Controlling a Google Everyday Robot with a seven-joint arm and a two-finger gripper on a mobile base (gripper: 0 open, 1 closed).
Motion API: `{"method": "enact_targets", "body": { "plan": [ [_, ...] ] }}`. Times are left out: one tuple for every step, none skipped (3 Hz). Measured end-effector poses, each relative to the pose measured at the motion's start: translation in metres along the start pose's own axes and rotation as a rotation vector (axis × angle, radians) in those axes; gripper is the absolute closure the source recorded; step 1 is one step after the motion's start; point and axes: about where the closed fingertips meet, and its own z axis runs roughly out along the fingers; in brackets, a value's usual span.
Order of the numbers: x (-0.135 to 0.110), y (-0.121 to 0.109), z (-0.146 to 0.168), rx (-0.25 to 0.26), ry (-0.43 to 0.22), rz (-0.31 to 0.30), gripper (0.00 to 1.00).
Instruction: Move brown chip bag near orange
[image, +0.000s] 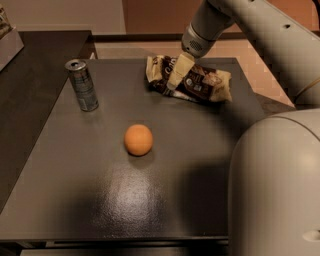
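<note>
The brown chip bag (200, 82) lies crinkled at the far right of the dark table (150, 200), with cream ends and white print. The orange (138, 139) sits alone near the table's middle, well in front of and left of the bag. My gripper (176, 75) hangs from the arm that comes in from the upper right. It is down on the left part of the bag, and it hides some of the bag's top.
A slim silver drink can (83, 85) stands upright at the far left of the table. A second dark counter (35, 55) adjoins on the left. The robot's pale body (280, 190) fills the lower right corner.
</note>
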Motion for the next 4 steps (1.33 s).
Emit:
{"method": "enact_targets", "body": {
  "plan": [
    [-0.001, 0.002, 0.012, -0.014, 0.031, 0.002, 0.18],
    [0.0, 0.004, 0.016, -0.019, 0.047, 0.001, 0.41],
    [0.002, 0.007, 0.012, -0.014, 0.053, -0.004, 0.64],
    [0.009, 0.011, 0.0, -0.005, 0.059, 0.009, 0.87]
  ]
}}
